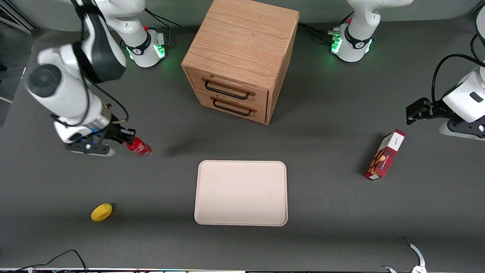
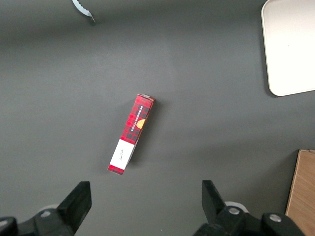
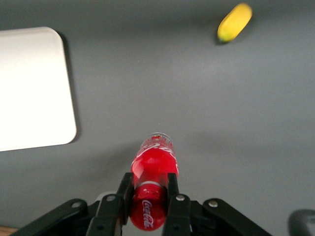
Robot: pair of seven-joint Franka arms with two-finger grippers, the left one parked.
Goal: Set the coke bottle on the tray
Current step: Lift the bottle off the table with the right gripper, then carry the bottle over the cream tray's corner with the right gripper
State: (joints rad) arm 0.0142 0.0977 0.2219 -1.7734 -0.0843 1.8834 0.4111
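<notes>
The coke bottle (image 1: 139, 147) is small, glossy red, with a red cap and a silvery base. My right gripper (image 1: 127, 139) is shut on it near the cap end and holds it tilted above the table, toward the working arm's end. In the right wrist view the bottle (image 3: 153, 169) sits between the black fingers (image 3: 125, 192), the gripper (image 3: 149, 186) clamping its neck, base pointing away. The cream tray (image 1: 241, 192) lies flat and empty at the table's middle, apart from the bottle; its corner shows in the right wrist view (image 3: 34, 88).
A wooden two-drawer cabinet (image 1: 240, 57) stands farther from the front camera than the tray. A yellow lemon (image 1: 101, 212) lies nearer the front camera than my gripper. A red-and-white box (image 1: 384, 154) lies toward the parked arm's end.
</notes>
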